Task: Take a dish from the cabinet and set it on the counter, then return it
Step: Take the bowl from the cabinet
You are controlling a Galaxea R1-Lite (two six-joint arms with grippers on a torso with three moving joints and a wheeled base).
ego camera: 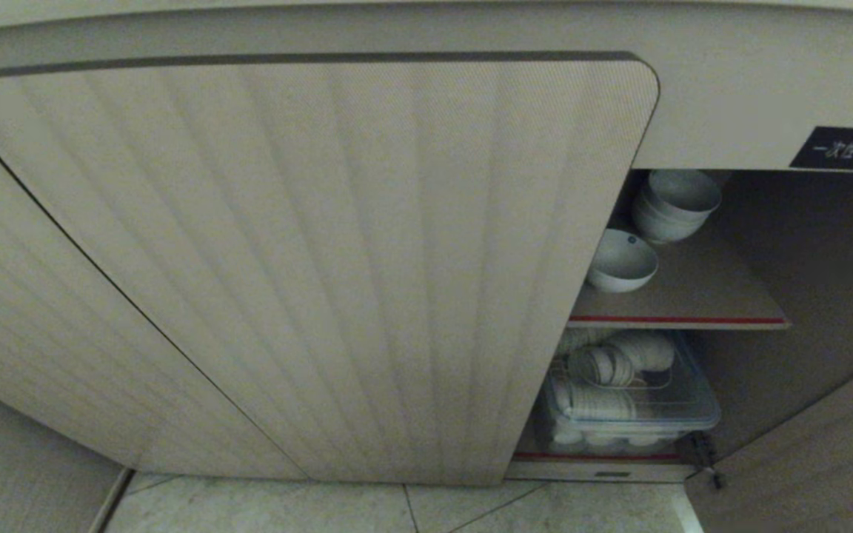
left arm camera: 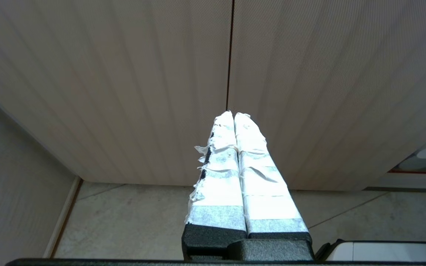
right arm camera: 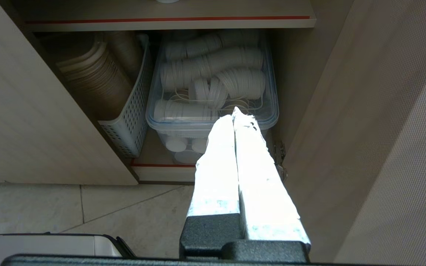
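The low beige cabinet [ego camera: 308, 266] has two ribbed doors shut and its right side standing open. On the upper brown shelf [ego camera: 700, 296] a single small white dish [ego camera: 621, 260] sits near the front edge, with a stack of similar white bowls [ego camera: 674, 203] behind it. Neither arm shows in the head view. My left gripper [left arm camera: 233, 112] is shut and empty, facing the seam between two shut doors. My right gripper [right arm camera: 234, 112] is shut and empty, out in front of the open lower shelf. The counter is out of view.
On the lower shelf a clear plastic tub [right arm camera: 213, 122] holds stacked white lids, beside a white perforated basket [right arm camera: 131, 122] of brown paper bowls. The open right door [ego camera: 826, 451] hangs at the right, hinge [ego camera: 704, 451] by the tub. A black label [ego camera: 845, 148] sits above. Tiled floor [ego camera: 397, 511] lies below.
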